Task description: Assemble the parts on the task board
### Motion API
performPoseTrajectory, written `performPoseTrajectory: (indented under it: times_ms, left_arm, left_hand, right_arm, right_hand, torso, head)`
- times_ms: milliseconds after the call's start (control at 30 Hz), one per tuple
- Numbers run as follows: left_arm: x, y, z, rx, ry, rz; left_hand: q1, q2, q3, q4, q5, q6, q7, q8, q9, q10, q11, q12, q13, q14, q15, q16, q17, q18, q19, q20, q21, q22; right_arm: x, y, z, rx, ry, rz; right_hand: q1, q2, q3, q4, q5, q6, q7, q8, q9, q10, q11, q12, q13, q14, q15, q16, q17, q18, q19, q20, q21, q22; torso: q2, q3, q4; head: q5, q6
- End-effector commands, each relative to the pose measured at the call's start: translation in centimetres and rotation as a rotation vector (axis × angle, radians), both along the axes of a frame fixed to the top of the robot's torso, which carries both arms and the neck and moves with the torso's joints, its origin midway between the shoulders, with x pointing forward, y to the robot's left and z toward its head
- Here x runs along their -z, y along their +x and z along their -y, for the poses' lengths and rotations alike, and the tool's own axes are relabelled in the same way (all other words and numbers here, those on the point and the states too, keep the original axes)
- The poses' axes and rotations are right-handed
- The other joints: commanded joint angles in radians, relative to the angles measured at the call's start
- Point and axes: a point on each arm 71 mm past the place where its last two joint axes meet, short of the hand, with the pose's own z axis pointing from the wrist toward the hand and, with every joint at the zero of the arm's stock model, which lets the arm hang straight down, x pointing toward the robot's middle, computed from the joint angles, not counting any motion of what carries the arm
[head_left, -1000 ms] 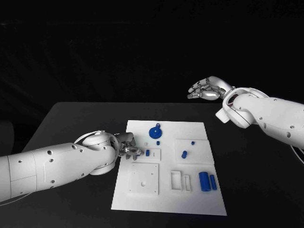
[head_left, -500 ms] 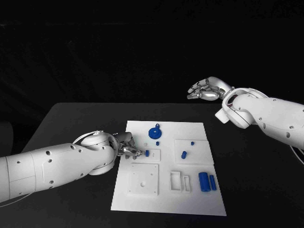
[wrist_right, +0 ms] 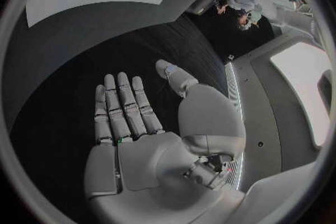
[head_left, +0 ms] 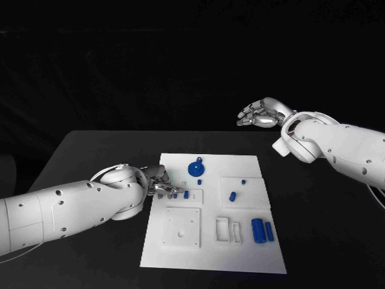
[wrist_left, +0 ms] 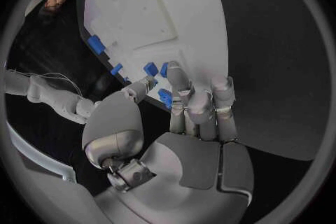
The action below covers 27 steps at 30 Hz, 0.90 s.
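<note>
The board (head_left: 212, 211) lies at lower centre of the head view on the black table (head_left: 88, 150).

Blue parts visible on it — eight:
- one disc (head_left: 197, 167) with a short handle, near the board's top edge;
- one tiny peg (head_left: 200, 181) just below the disc;
- two small blocks (head_left: 186, 194) at the left hand's fingertips, left of centre;
- two short pins (head_left: 233, 195), right of centre;
- two upright bars (head_left: 258, 230), side by side at lower right.

Left hand (head_left: 160, 187): at the board's left edge, fingers bent down over the small blocks. The left wrist view shows fingertips (wrist_left: 176, 75) against blue pieces, but whether a piece is actually gripped cannot be told.

Right hand (head_left: 262, 112): raised at upper right, well apart from the board — fingers spread (wrist_right: 119, 103), palm bare, holding nothing.
</note>
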Motion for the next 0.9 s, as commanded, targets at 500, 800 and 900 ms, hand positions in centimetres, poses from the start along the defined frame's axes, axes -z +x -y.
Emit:
performPoseTrajectory:
  times_ms: [500,800,900]
  left_arm:
    - [-2.2,1.5,-1.1,-0.086,-0.151,0.036]
    - [-3.6,1.8,0.1,-0.012,-0.387,0.145]
    - [-4.2,1.8,1.1,0.073,-0.429,0.216]
  left_hand:
    - [0.034,0.002,-0.025,0.032,-0.004,-0.035,0.01,-0.011,0.002,-0.024,0.015,-0.032,-0.012,-0.014,0.005,-0.034,-0.01,0.0,-0.024,-0.094,-0.008,-0.003]
    - [0.189,0.031,-0.051,-0.049,-0.002,-0.162,0.057,-0.083,-0.017,-0.156,0.065,-0.144,-0.055,-0.099,0.053,-0.143,-0.054,-0.026,-0.114,-0.066,-0.066,-0.02]
    - [0.388,0.077,-0.033,-0.231,0.07,-0.224,0.1,-0.106,-0.017,-0.255,0.108,-0.242,-0.098,-0.175,0.097,-0.216,-0.088,-0.05,-0.184,-0.03,-0.11,-0.028]
  right_arm:
    - [0.0,-0.1,0.0,-0.013,-0.002,0.0]
    - [0.0,0.0,0.3,-0.005,0.004,0.0]
    - [0.0,0.0,0.3,-0.004,0.004,0.0]
  right_hand:
    - [0.003,0.004,0.001,-0.002,0.006,0.002,0.008,0.005,-0.002,0.004,0.001,-0.005,-0.001,0.006,0.0,-0.004,-0.002,-0.013,0.005,-0.002,-0.006,0.002]
    - [0.002,0.004,0.0,-0.002,0.006,0.002,0.008,0.005,-0.002,0.005,0.001,-0.005,0.0,0.006,0.0,-0.004,-0.002,-0.013,0.006,-0.002,-0.007,0.003]
    - [0.002,0.004,0.0,-0.002,0.006,0.002,0.009,0.005,-0.002,0.005,0.001,-0.005,0.0,0.006,0.0,-0.004,-0.002,-0.013,0.006,-0.002,-0.007,0.003]
  torso:
    - [-0.001,0.001,0.0007]
    - [0.0,0.001,0.0002]
    - [0.0,0.001,0.0004]
  head:
    - [0.0,0.003]
    - [-0.003,0.01]
    - [-0.005,0.011]
